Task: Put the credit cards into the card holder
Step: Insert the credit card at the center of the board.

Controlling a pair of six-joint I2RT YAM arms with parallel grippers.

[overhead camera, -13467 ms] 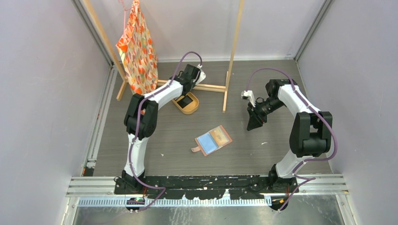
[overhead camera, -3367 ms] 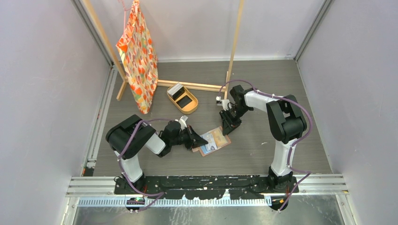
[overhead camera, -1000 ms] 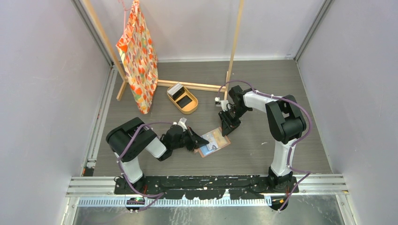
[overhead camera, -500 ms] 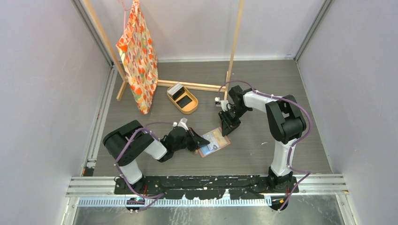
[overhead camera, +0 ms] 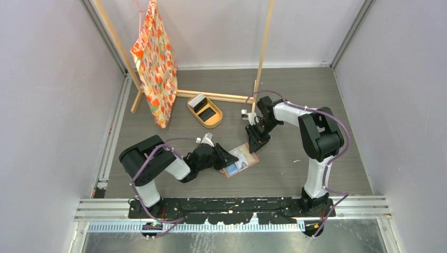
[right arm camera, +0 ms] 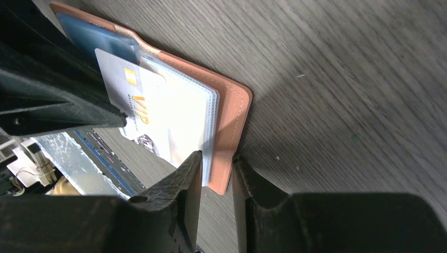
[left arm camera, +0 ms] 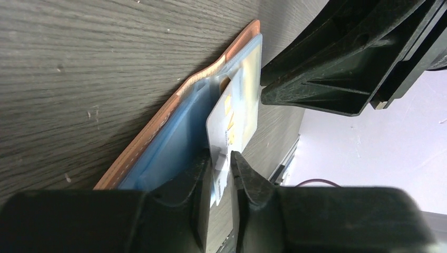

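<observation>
The card holder (overhead camera: 245, 158) (right arm camera: 226, 116) (left arm camera: 179, 100) lies open on the grey wood-grain table (overhead camera: 295, 168), between the two arms. A white credit card (right arm camera: 158, 121) (left arm camera: 234, 113) marked VIP sits partly inside its clear pocket, beside a blue inner panel (left arm camera: 174, 137). The left gripper (overhead camera: 230, 157) (left arm camera: 220, 168) has its jaws a sliver apart around the card's near corner; whether they press it cannot be told. The right gripper (overhead camera: 255, 145) (right arm camera: 216, 174) is part open at the holder's opposite leather edge. Well behind are an oval tan tray (overhead camera: 213, 125) with further cards (overhead camera: 209, 114), a wooden rack (overhead camera: 262, 58) and a hanging patterned bag (overhead camera: 155, 58).
</observation>
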